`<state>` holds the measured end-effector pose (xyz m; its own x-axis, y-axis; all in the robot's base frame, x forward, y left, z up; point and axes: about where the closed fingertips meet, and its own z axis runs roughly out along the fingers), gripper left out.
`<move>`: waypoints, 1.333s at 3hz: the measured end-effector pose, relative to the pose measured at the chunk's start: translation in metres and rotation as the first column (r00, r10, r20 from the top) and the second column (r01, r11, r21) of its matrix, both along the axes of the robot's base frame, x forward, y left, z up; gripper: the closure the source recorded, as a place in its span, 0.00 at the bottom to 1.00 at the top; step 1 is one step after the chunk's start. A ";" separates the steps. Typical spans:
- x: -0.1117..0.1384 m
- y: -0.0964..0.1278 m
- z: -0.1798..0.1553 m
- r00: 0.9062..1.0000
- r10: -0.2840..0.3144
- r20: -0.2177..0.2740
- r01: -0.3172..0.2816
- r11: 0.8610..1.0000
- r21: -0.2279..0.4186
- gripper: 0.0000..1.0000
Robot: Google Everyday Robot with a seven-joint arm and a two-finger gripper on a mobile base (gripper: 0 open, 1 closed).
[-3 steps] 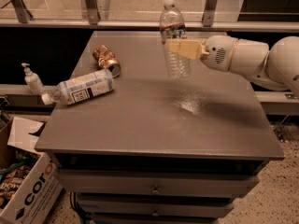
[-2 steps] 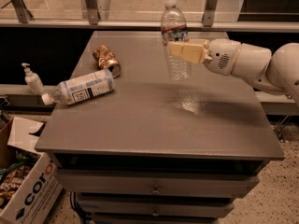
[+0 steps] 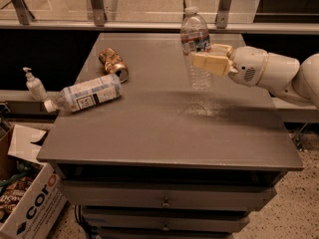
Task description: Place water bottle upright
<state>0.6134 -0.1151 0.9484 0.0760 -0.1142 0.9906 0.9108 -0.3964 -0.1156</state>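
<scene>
The water bottle is clear and ribbed, with a white cap and a dark red-and-white label band. It is upright and held above the grey table, its base clear of the surface. My gripper comes in from the right on a white arm and is shut on the bottle's middle, with cream fingers on either side of it.
A larger bottle with a white-blue label lies on its side at the table's left edge. A crushed gold can lies behind it. A pump dispenser stands off the table's left side. A cardboard box sits on the floor.
The gripper and the held bottle have shifted slightly; the arm has drawn a little to the right. The bottle stays upright above the table.
</scene>
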 end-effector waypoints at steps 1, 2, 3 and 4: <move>-0.003 -0.011 -0.011 0.999 0.015 0.028 -0.015 1.000 0.005 1.00; -0.004 -0.014 -0.026 0.999 0.033 0.037 -0.035 0.998 0.042 1.00; -0.005 -0.019 -0.039 0.998 0.048 0.052 -0.051 0.997 0.062 1.00; -0.005 -0.026 -0.053 0.997 0.048 0.056 -0.052 0.996 0.072 1.00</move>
